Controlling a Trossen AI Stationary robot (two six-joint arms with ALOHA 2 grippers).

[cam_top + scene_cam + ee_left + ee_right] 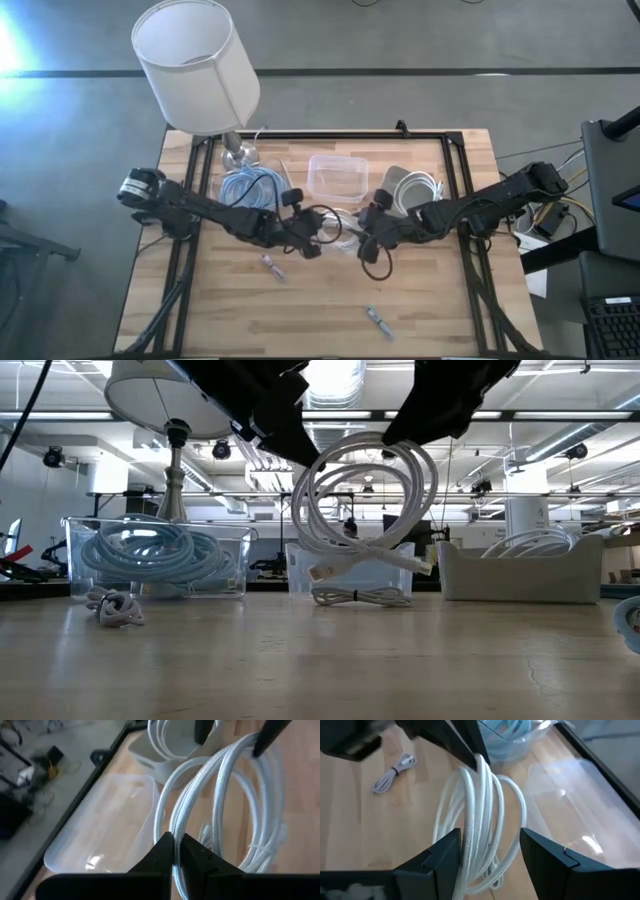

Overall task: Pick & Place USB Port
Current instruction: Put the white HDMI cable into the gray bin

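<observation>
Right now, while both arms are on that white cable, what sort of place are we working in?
Probably a robotics lab or workshop: a wooden table framed by black rails, sorting bins of cables, and an open hall with ceiling strip lights behind.

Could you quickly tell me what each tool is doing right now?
Left tool: closed, gripping the white coiled cable.
Right tool: open, fingers straddling the same cable.

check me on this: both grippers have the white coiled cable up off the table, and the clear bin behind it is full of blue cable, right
Not quite. The clear bin behind the white coiled cable is empty, as the high view shows; the blue cable sits in another bin by the lamp. The left gripper is clamped on the coil, which hangs above the table.
</observation>
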